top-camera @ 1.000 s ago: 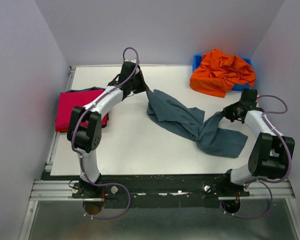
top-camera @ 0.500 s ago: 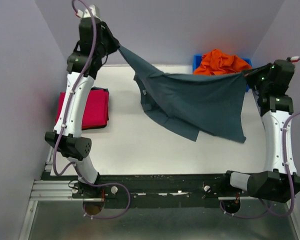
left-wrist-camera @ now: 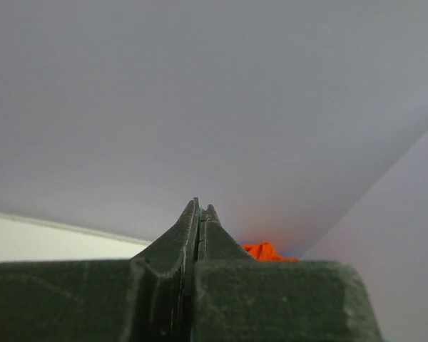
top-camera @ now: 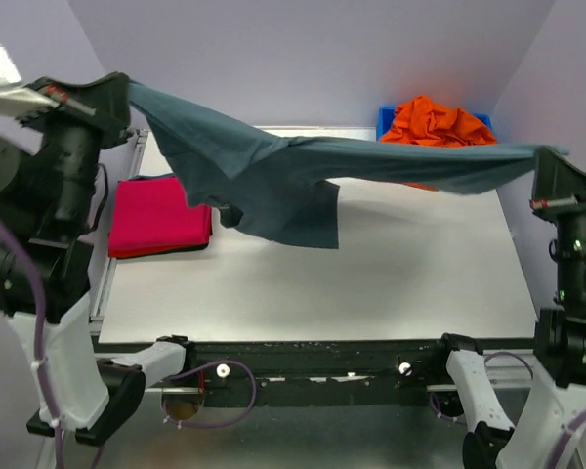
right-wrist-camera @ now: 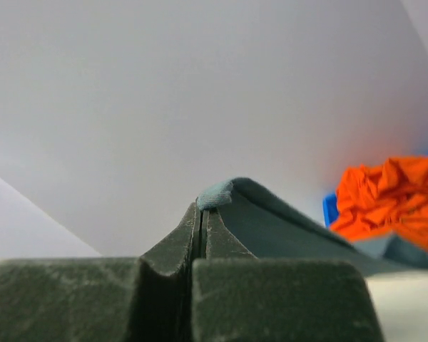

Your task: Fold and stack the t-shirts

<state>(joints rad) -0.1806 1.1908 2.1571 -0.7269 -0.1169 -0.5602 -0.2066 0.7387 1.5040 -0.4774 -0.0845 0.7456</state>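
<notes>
The slate grey-blue t-shirt (top-camera: 273,181) hangs in the air, stretched across the table between both raised arms, with its lower part drooping at left of centre. My left gripper (top-camera: 127,95) is shut on its left end. In the left wrist view the jaws (left-wrist-camera: 200,211) are pressed together and the cloth is hidden. My right gripper (top-camera: 549,156) is shut on the right end; a cloth edge (right-wrist-camera: 217,193) pokes out of the shut jaws (right-wrist-camera: 202,211). The folded magenta-red t-shirt (top-camera: 156,217) lies at the table's left edge. The crumpled orange t-shirt (top-camera: 435,122) lies at the back right.
A blue plastic bin (top-camera: 385,117) holds the orange t-shirt at the back right corner; both also show in the right wrist view, bin (right-wrist-camera: 329,208) and shirt (right-wrist-camera: 392,196). The white table top (top-camera: 371,274) lies below the hanging shirt. Grey walls enclose the back and sides.
Both arms have risen and swung outward, lifting the grey-blue shirt from the table and stretching it wide and high. The magenta and orange shirts have not moved.
</notes>
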